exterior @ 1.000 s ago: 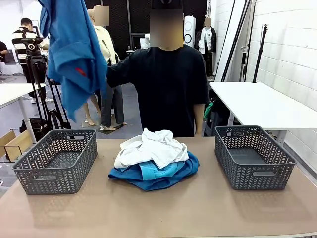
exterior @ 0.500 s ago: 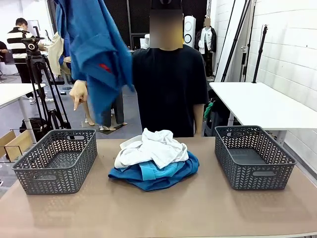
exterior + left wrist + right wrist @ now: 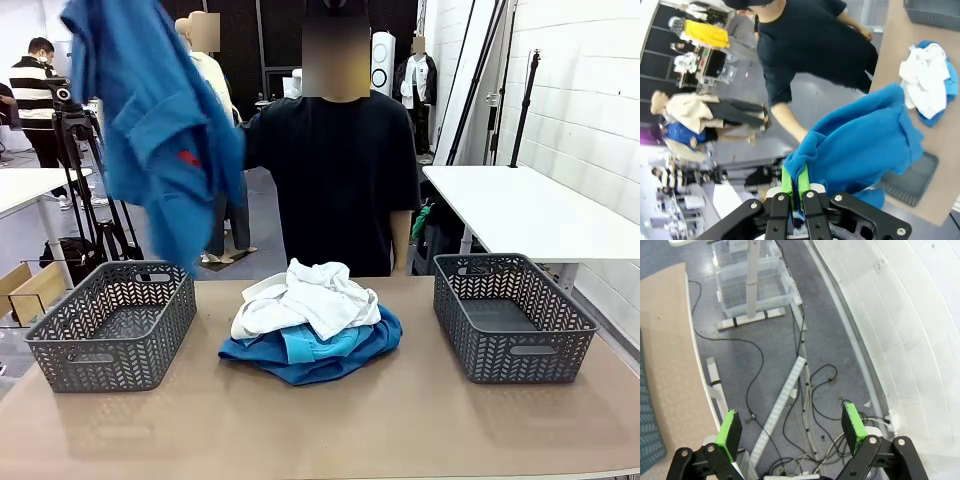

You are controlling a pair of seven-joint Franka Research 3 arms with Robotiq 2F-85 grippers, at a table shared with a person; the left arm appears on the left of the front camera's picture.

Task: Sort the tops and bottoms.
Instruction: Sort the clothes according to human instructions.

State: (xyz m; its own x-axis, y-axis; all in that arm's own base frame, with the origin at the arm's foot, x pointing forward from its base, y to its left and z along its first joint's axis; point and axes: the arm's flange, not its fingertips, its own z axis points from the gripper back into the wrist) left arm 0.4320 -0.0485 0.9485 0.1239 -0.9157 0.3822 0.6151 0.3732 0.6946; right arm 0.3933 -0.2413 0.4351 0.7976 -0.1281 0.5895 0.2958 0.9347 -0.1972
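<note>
Within the last half second the royal blue top (image 3: pixel 150 130) has swung back from nearer mid-table toward the robot's left. The left gripper (image 3: pixel 795 172) is clamped on its edge; the cloth hangs below the claw, above the left basket (image 3: pixel 112 325). Farther from the claw lies the pile (image 3: pixel 310 340): white top (image 3: pixel 305 298) over turquoise and blue. The right gripper (image 3: pixel 790 422) stands wide, holding nothing. Neither basket holds a garment; nearly all sorting remains.

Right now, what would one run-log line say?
left gripper: shut on royal blue top with red tag, held high | right gripper: open, empty | clothes pile: between left grey basket and right grey basket
</note>
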